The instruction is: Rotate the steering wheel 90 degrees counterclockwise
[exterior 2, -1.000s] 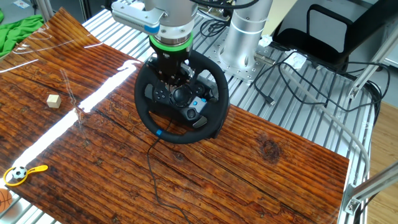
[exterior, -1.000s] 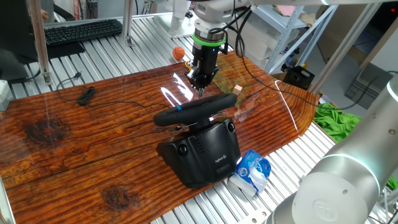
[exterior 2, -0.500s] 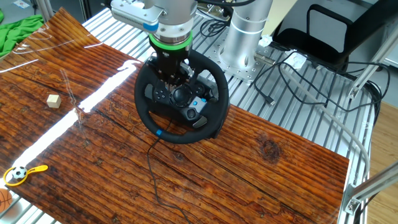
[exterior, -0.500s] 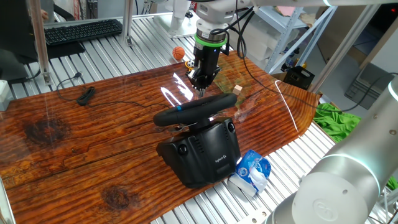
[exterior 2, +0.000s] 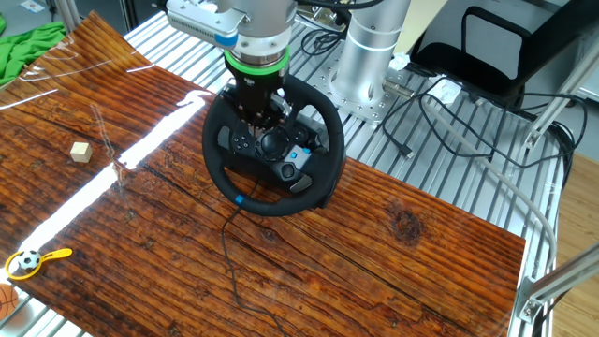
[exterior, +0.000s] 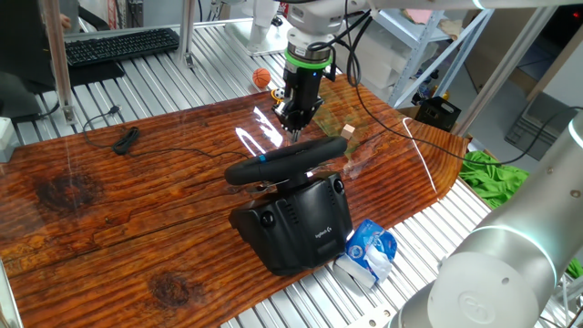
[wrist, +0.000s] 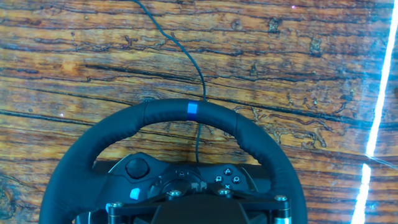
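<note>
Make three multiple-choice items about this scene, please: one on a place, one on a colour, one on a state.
1. Where does the small wooden cube lie?
A. on the wooden tabletop
B. on the steering wheel
C. on the keyboard

2. What colour is the stripe on the steering wheel rim?
A. red
B. blue
C. white

3. How is the gripper placed?
A. resting flat on the tabletop
B. far off to one side
C. above the wheel's hub

Key: 1 A, the cube sits on bare wood; 2 B, the hand view shows a blue mark; 3 C, it hangs over the hub.
</note>
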You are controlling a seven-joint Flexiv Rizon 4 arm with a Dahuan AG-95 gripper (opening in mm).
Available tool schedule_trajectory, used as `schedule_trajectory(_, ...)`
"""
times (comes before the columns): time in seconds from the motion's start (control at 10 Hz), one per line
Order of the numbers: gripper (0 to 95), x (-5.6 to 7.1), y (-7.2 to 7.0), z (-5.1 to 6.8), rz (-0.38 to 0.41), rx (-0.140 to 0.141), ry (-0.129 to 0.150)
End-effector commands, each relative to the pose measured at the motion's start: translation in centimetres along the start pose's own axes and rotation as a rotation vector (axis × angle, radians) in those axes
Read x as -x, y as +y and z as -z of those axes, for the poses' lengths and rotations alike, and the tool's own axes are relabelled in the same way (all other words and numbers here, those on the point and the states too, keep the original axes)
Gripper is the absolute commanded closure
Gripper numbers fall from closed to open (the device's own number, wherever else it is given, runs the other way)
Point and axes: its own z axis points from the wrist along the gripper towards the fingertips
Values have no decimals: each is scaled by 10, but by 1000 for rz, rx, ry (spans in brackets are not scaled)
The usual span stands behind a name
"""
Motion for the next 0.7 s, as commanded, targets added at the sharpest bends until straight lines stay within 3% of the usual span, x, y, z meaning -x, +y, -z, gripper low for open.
schedule_trajectory(0.1,950,0,0,0,1,-2,0)
schedule_trajectory(0.7,950,0,0,0,-21,0,1)
